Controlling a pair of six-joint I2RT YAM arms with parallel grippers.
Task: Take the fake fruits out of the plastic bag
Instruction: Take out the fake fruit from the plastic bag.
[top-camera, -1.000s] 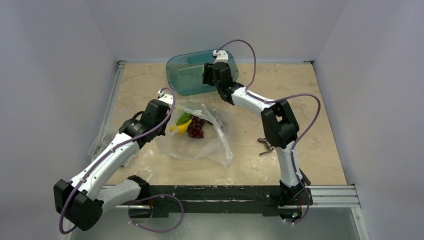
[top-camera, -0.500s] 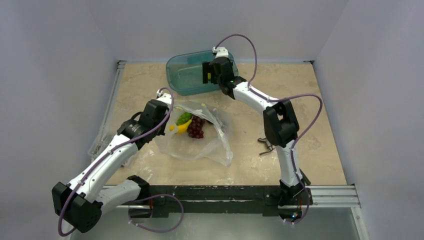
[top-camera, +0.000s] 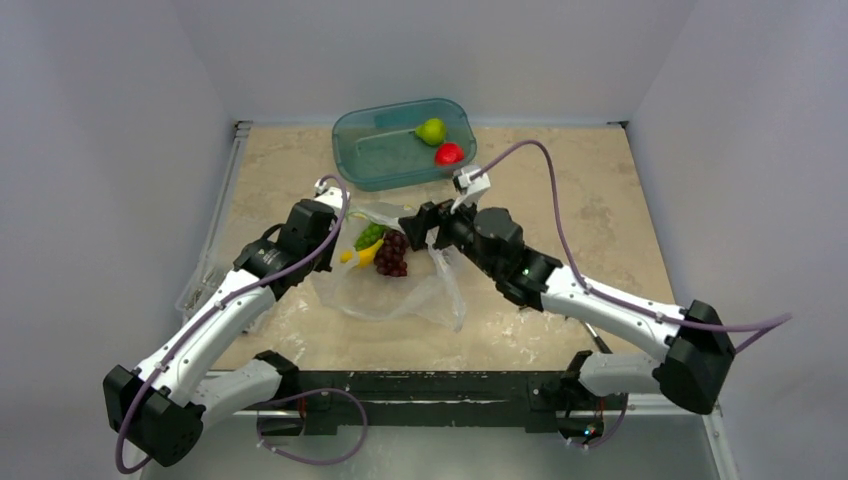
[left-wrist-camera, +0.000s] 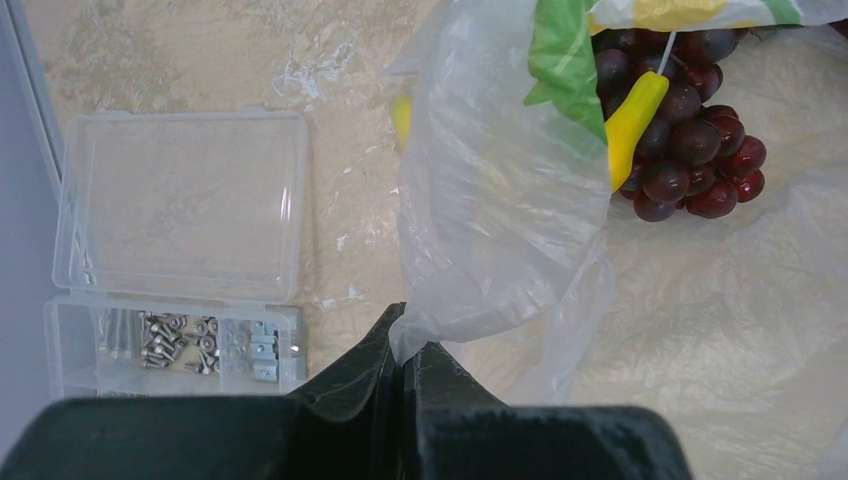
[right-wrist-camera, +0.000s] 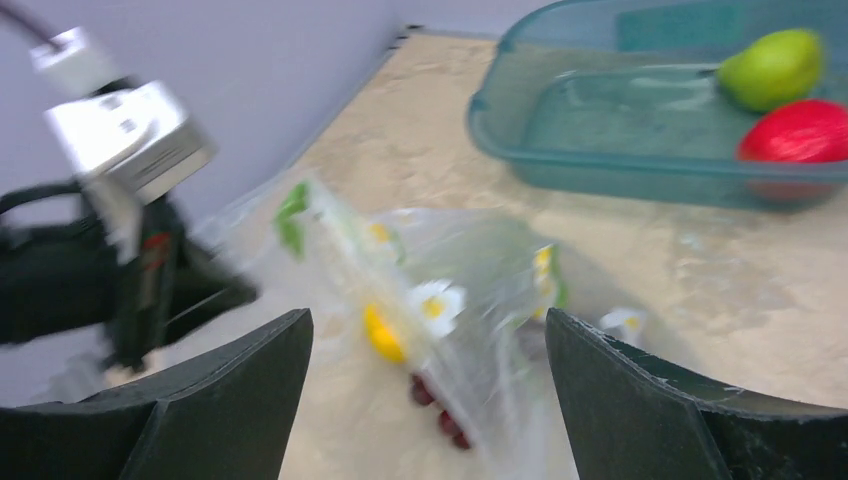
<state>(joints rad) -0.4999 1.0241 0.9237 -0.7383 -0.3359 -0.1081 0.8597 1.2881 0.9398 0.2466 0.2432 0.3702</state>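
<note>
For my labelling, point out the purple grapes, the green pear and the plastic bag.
purple grapes (left-wrist-camera: 690, 150): left wrist view, bunch middle.
green pear (top-camera: 431, 131): top external view, its body.
plastic bag (left-wrist-camera: 500, 200): left wrist view, near fold.

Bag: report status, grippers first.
Left gripper shut on bag edge. Right gripper open, empty, beside bag. Grapes and banana inside; pear in tub. Nothing blocking.
</note>
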